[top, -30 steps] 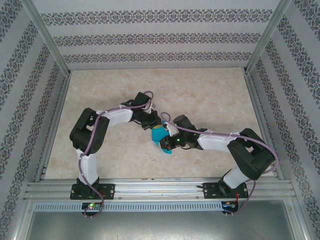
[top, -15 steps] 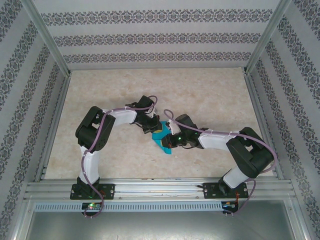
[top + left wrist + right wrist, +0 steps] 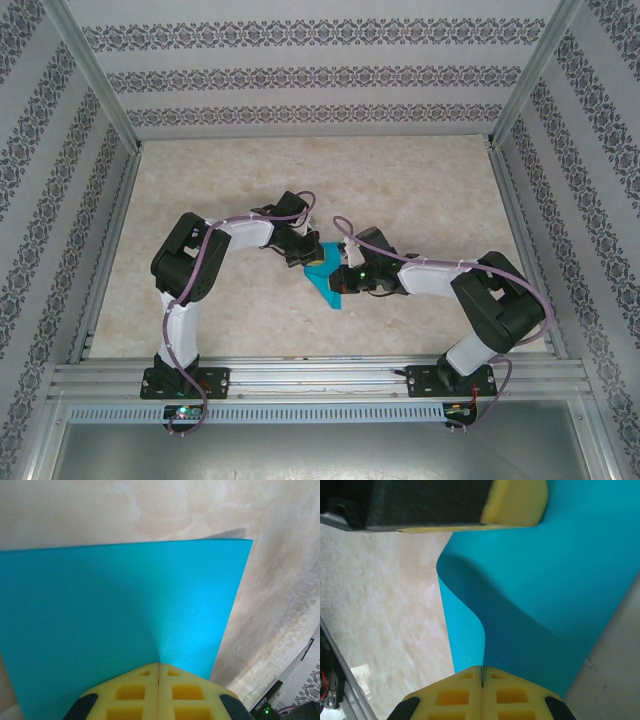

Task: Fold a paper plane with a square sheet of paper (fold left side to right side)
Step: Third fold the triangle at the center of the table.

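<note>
The sheet (image 3: pixel 322 270) bows in a curl over the middle of the tabletop (image 3: pixel 430 190), pinched at two edges. The left end effector (image 3: pixel 159 672) is clenched on one edge and the right end effector (image 3: pixel 482 672) on another. If the arms draw apart the thin paper could tear. Uneven travel would probably skew the fold, and a slipping edge would spoil the alignment.

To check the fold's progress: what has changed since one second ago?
The elbow of the left arm swung right, toward the middle of the table, and the paper between the tools went from a rounded bulge to a flatter, pointed shape. The left tool and the right tool stay shut on the paper, at about the same spot.
</note>
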